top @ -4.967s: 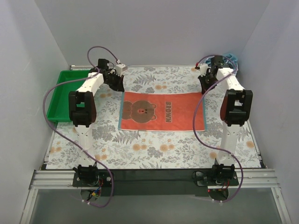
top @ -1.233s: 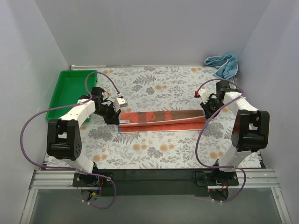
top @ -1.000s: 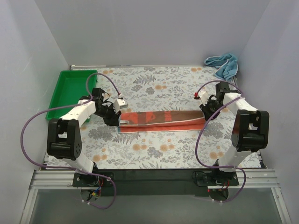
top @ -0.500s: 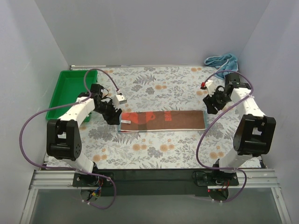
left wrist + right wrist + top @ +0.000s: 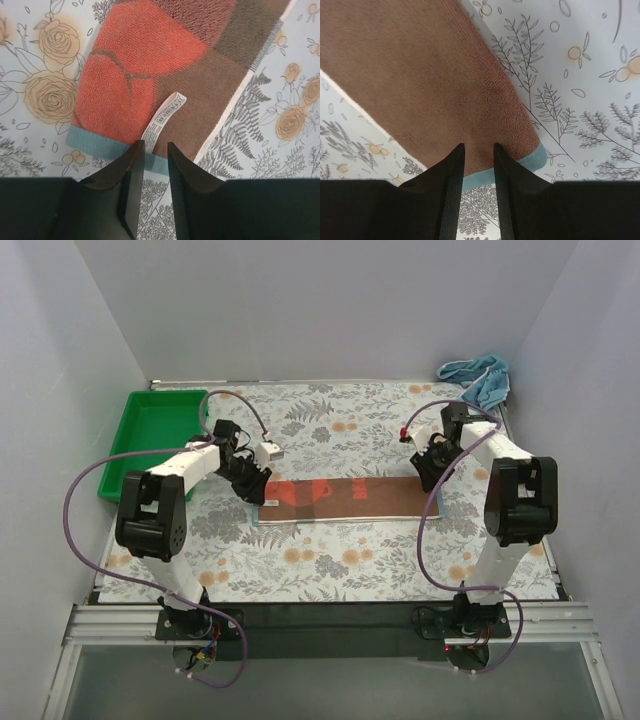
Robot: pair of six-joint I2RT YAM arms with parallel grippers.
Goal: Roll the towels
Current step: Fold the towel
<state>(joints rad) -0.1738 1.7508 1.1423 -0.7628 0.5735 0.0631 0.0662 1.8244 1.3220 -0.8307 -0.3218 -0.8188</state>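
Observation:
The rust-red and brown towel (image 5: pixel 350 498) lies flat on the floral cloth as a long folded strip, with pale blue ends. My left gripper (image 5: pixel 256 478) hovers over its left end. In the left wrist view the towel (image 5: pixel 135 60) and its white label (image 5: pixel 164 116) lie just past my left gripper (image 5: pixel 155 146), whose jaws stand narrowly open with nothing between them. My right gripper (image 5: pixel 428 470) is over the right end. In the right wrist view my right gripper (image 5: pixel 477 149) is narrowly open over the brown towel (image 5: pixel 420 75) and its blue hem (image 5: pixel 532 159). The light blue towel (image 5: pixel 478 378) sits crumpled at the back right corner.
A green tray (image 5: pixel 150 435) stands at the back left of the table. The floral cloth (image 5: pixel 330 560) covers the table. Grey walls close in the left, right and back sides.
Both grippers let go of the towel's ends, drew back, then came in over the ends again with closing jaws. The towel now lies flat as a folded strip.

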